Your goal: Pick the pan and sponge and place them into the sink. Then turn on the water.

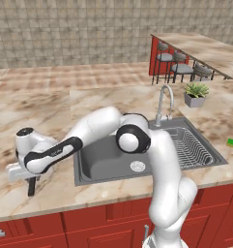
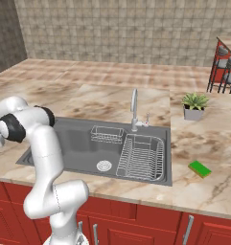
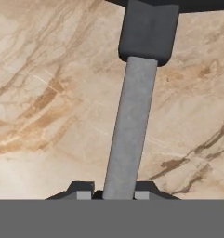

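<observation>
The white arm rises from the base, bends at its dark elbow joint and reaches far out to the robot's left, the forearm sloping down toward the wrist. The hand hangs low, pointing downward. In the left base view the gripper shows as dark fingers set close together beneath the white hand. In the hand view its 2 finger tips stand narrow, pressed against either side of the pan's handle.

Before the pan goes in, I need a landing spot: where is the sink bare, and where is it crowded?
Bare: the sink floor left of the drain, below the wire basket. Crowded: the right side, filled by the draining rack.
</observation>
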